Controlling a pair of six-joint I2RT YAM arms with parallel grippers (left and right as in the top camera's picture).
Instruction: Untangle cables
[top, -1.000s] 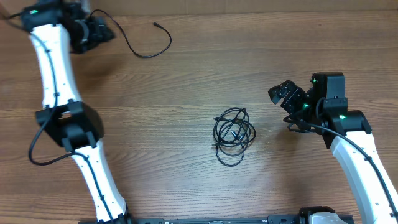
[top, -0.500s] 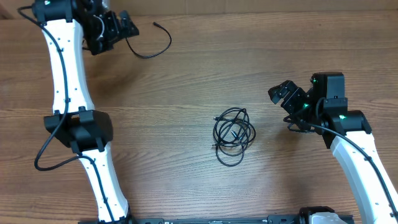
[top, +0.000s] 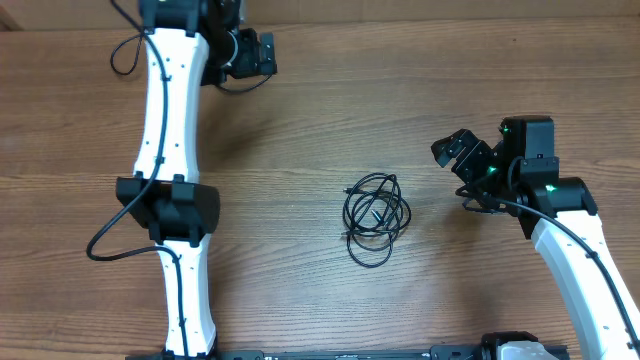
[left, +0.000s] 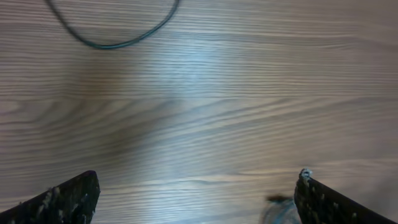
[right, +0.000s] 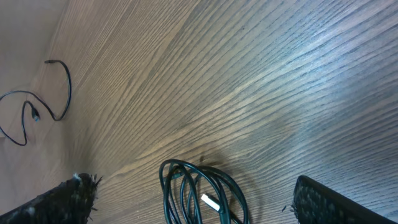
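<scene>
right fingers (right: 329, 202) stand wide apart and empty, near the coil (right: 200, 190) knotted in the middle of the table (top: 300, 150). i judge the step in hand is moving the open left hand over the loose cable. pulling one strand free of the coil would call for pinching a single outer loop, not the bundle, or it all drags along. left fingers (left: 68, 199) are spread too, holding nothing, over bare wood at the far edge, with the loose cable (left: 118, 42) lying just beyond. nothing else blocks the way.
</scene>
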